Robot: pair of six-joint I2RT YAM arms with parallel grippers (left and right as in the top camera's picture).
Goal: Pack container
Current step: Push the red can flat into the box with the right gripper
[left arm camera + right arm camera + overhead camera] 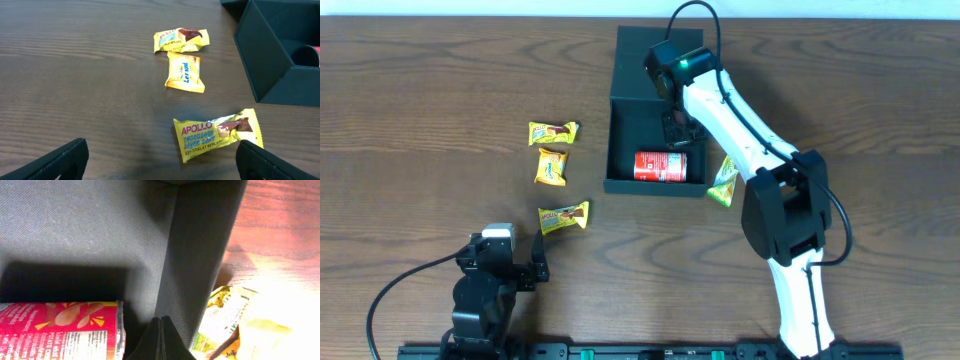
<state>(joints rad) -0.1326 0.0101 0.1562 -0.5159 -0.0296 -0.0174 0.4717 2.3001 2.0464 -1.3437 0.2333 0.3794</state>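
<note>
the right fingers [151,347] are seen pressed together with nothing between them, hanging inside the container [620,140] close to its right wall. the left fingers [60,160] are held wide apart and empty, low over the surface [440,80] and well to the left of the container, nearer the robot.

the container stands open on the surface, with what seems to be its lid laid flat on the far side. one thing is seen in it: a red can [661,166] lying on its side against the container's near wall. the remaining floor of the container is bare as far as can be made out, though part is hidden by the arm.

just outside the container's right wall, a green-and-yellow packet [723,183] lies touching or nearly touching that wall. three yellow packets are spread to the left of the container: an apollo packet [217,134] nearest the left fingers, a plain yellow packet [185,72] beyond it, and a third [180,40] farther on.

by this judgement, packing is only begun. the wall could be struck or the container shoved if the right fingers are swung straight towards the packet beside it without being lifted clear. the can, being on its side, could be rolled by a knock. a packet lying flat could be slid along the surface instead of being gripped.
</note>
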